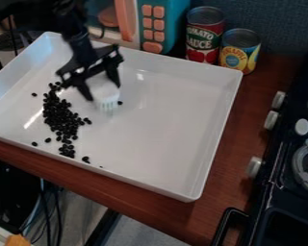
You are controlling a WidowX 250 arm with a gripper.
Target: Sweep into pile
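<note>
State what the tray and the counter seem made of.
The tray looks like glossy plastic, perhaps melamine: smooth, white, with bright glare spots. The counter looks like satin-finished wood or a laminate imitating it: reddish-brown, faintly streaked.

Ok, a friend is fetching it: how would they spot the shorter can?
Find the big white tray on the wooden counter. Behind its far right corner, the shorter can stands beside a taller can. Its label is yellow and blue; the taller can's is red and green.

In view, right of the angular black gripper [104,93], the white rectangular plastic tray [169,129] offers passage; small black oval beans [61,117] obstruct below-left.
</note>
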